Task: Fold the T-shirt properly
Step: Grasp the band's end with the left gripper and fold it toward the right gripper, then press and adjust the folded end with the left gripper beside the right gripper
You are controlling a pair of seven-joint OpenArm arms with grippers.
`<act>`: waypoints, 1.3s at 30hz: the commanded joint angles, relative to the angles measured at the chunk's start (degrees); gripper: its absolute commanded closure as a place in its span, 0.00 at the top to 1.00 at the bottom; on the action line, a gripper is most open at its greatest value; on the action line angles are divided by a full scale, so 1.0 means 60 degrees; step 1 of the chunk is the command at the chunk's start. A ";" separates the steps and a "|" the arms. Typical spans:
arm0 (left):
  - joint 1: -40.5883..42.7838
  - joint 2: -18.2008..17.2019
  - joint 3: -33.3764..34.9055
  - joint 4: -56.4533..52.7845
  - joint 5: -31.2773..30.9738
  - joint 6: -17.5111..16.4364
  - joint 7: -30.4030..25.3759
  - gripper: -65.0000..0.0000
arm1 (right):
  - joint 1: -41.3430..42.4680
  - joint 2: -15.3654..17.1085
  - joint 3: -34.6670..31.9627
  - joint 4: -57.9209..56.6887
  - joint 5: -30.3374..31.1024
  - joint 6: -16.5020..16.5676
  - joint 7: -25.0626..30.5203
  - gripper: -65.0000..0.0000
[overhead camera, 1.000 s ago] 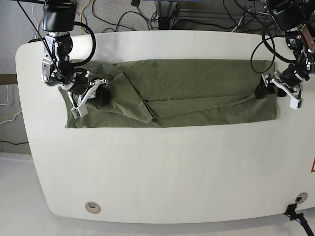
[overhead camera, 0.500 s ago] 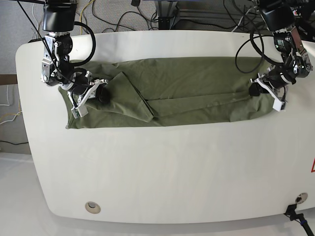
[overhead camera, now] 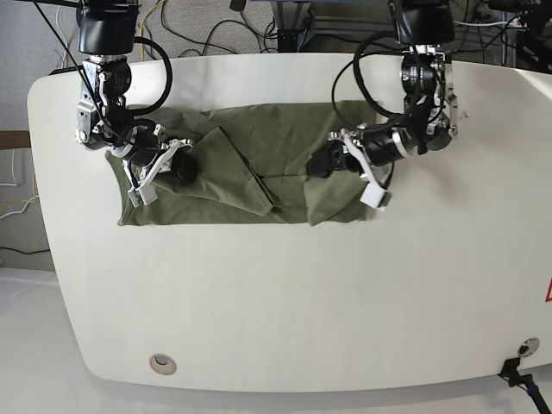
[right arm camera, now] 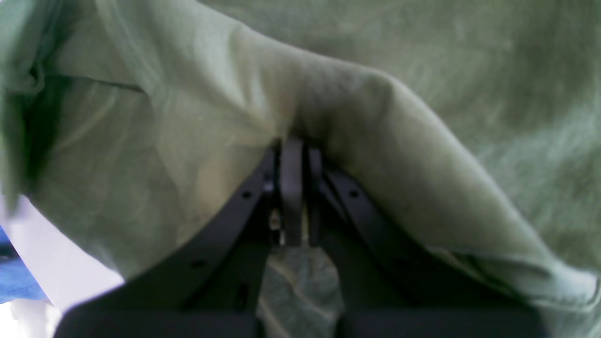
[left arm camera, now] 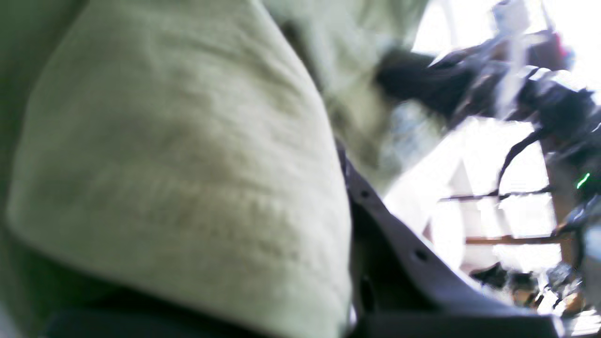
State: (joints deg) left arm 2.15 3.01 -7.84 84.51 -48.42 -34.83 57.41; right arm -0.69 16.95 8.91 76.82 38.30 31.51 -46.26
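Observation:
The olive-green T-shirt (overhead camera: 259, 138) lies folded lengthwise across the far part of the white table (overhead camera: 302, 302). My left gripper (overhead camera: 323, 164) is shut on the shirt's right end and holds it over the shirt's middle, so the fabric doubles back there. In the blurred left wrist view the cloth (left arm camera: 178, 164) drapes over a dark finger (left arm camera: 389, 244). My right gripper (overhead camera: 181, 168) is shut on a pinch of the shirt near its left end. In the right wrist view its fingers (right arm camera: 292, 188) meet under a raised ridge of fabric (right arm camera: 422, 70).
Cables (overhead camera: 259, 26) and equipment lie beyond the table's far edge. A round metal grommet (overhead camera: 161, 363) sits near the front left corner and another (overhead camera: 528, 347) at the front right. A red mark (overhead camera: 547, 293) shows at the right edge.
My left gripper has swept far toward the middle, dragging the shirt's right end with it, so the right third now lies folded over. The right gripper has barely moved.

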 commanded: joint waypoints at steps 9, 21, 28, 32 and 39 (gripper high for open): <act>-0.0586 0.0999 -0.0005 -0.0891 0.0679 -0.0049 -0.0095 0.00 | -0.0024 -0.0048 -0.0041 0.0025 -0.0384 -0.0116 -0.0458 0.00; -0.1231 0.0999 0.0918 -0.1023 0.0664 0.1226 -0.0110 0.00 | -0.0024 -0.0063 -0.0056 0.0025 -0.0384 -0.0116 -0.0458 0.00; -0.1436 0.0825 0.1958 -0.0217 0.0693 0.3145 -0.0110 0.39 | -0.0010 -0.0268 -0.0041 0.0025 -0.0399 -0.0116 -0.0458 0.00; -0.1421 0.0620 0.2749 0.0179 0.0693 0.3878 -0.0110 0.51 | 0.0005 -0.0327 -0.0056 0.0025 -0.0399 -0.0116 -0.0458 0.00; -0.1699 0.0869 0.4463 0.0267 0.0664 0.4069 -0.0125 0.51 | 0.0005 -0.0327 -0.0071 0.0010 -0.0399 -0.0116 -0.0458 0.00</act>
State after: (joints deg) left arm -7.07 7.51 18.85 84.68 -43.11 -9.89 57.49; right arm -0.69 14.72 8.62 76.82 38.59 31.55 -46.26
